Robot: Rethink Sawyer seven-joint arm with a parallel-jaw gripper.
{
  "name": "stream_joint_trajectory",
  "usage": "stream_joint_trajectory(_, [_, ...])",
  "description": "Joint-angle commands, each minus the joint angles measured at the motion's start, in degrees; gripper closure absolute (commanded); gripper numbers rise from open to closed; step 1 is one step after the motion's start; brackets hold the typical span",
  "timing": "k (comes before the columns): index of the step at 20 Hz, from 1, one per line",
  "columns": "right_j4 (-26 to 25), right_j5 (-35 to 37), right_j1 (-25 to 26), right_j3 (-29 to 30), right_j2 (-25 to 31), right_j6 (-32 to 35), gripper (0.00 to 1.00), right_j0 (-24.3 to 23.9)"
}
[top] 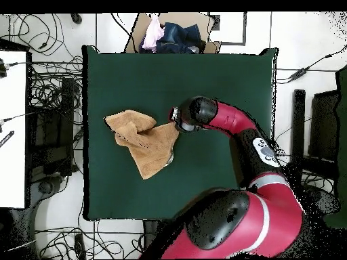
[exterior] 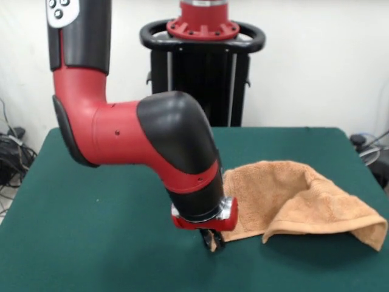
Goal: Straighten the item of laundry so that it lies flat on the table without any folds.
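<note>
Right now I have the claw (exterior: 213, 240) down at the towel (exterior: 292, 198) corner; whether it's clamped, I cannot tell. From overhead, the rumpled cloth trails away across the table (top: 203, 81), so I'd pull opposite.

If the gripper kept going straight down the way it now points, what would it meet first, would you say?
Probably the towel's near corner edge, which lies right under the gripper, or else the green table beside it; depth is unclear here.

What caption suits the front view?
Robot claw low at the edge of a folded orange towel on a green table.
</note>
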Motion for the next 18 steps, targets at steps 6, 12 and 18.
stream_joint_trajectory(6, [-8.7, 6.5, 6.7, -10.8, 3.4, -22.0, 1.00, -4.2])
stream_joint_trajectory(12, [-9.2, 10.4, 7.2, -14.1, 2.9, -26.8, 1.00, -4.9])
stream_joint_trajectory(18, [-9.2, 15.0, 7.8, -17.5, 2.8, -30.4, 1.00, -5.2])
